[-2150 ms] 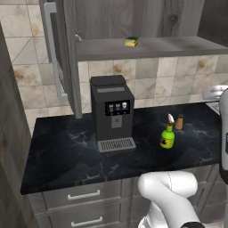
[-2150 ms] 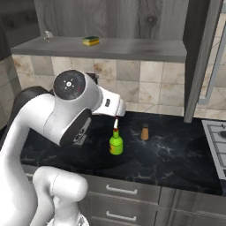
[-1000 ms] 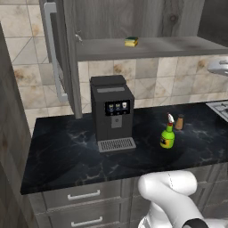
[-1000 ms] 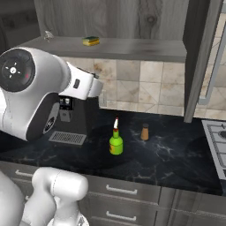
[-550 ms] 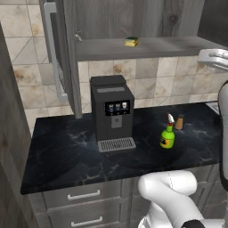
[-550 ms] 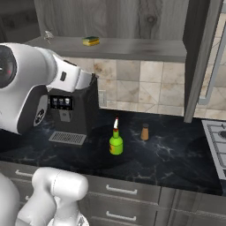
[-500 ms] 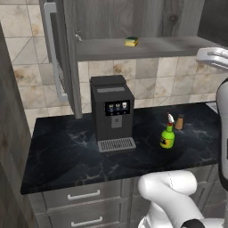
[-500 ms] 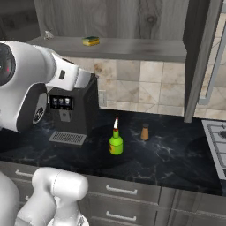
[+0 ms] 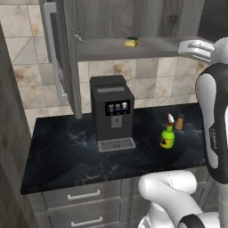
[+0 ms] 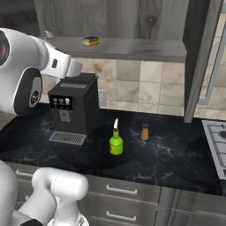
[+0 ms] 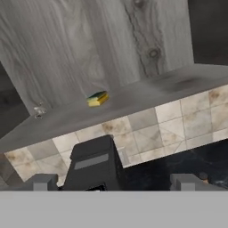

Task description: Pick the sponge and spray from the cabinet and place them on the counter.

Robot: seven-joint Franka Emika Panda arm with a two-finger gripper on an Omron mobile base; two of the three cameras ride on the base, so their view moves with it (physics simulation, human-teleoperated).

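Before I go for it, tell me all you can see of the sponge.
The sponge is a small flat block, yellow below with a green layer on top. It lies flat on the bottom shelf of the open cabinet, near the shelf's back edge, above the coffee machine. Nothing touches it but the shelf. In the hand view it sits ahead of the open gripper, well clear of the fingertips.

Even, soft rendered light, faint shadows, no glare, slightly low-resolution blur.

"FRANKA" lettering on the arm (image 9: 213, 133)
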